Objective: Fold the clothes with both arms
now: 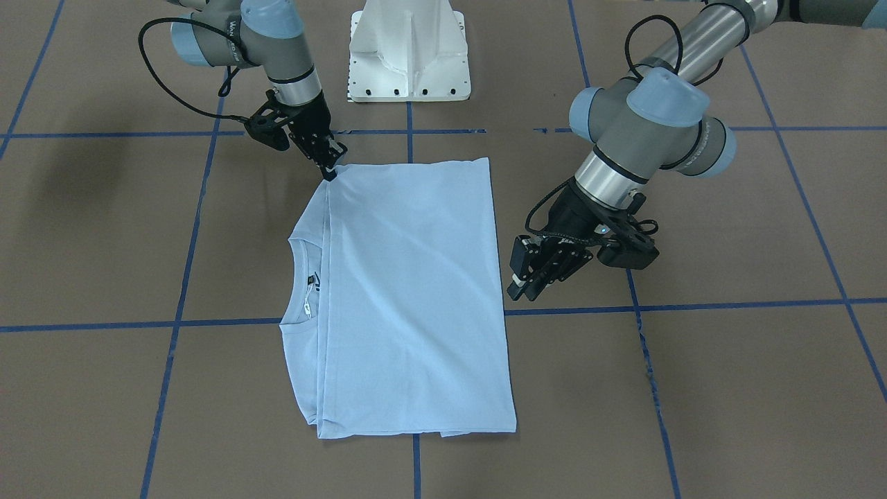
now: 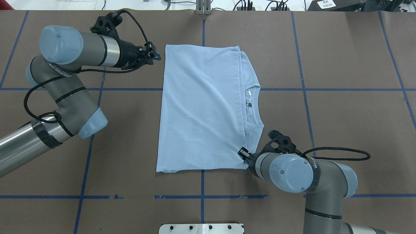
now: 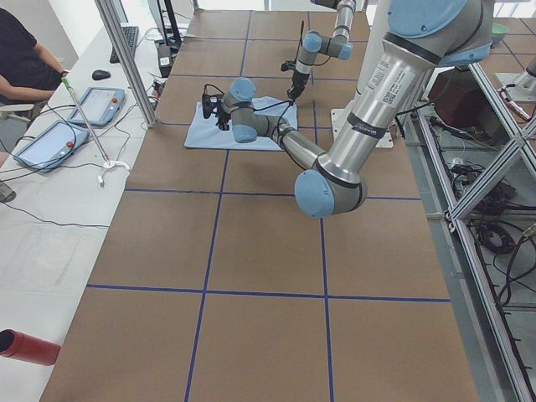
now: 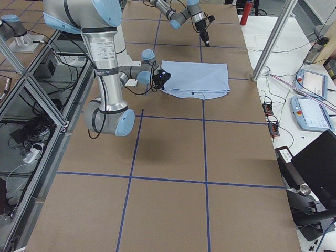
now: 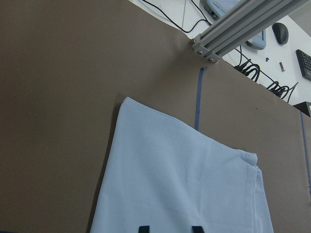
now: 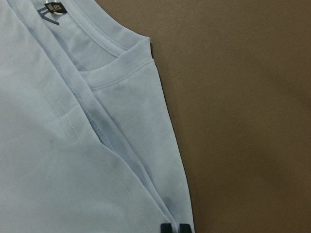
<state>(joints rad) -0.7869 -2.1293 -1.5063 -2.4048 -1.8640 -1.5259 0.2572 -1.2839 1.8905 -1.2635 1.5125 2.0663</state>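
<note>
The light blue T-shirt (image 1: 416, 291) lies flat on the brown table, folded into a long rectangle, with the round neck and its label (image 1: 312, 281) showing at one side. It also shows in the overhead view (image 2: 201, 107). The palm-tree print is hidden. My right gripper (image 1: 331, 170) is down at the shirt's near corner by the shoulder (image 2: 242, 152). In its wrist view the fingertips (image 6: 166, 227) are pressed together at the shirt's edge (image 6: 73, 145). My left gripper (image 2: 156, 57) hovers beside the far hem corner, and its tips stand apart over the cloth (image 5: 180, 174).
The white pedestal base (image 1: 409, 55) stands at the robot's side of the table. Blue tape lines cross the brown tabletop. An aluminium frame post (image 5: 243, 24) and cables lie past the far edge. A person and tablets (image 3: 46, 138) are at a side table.
</note>
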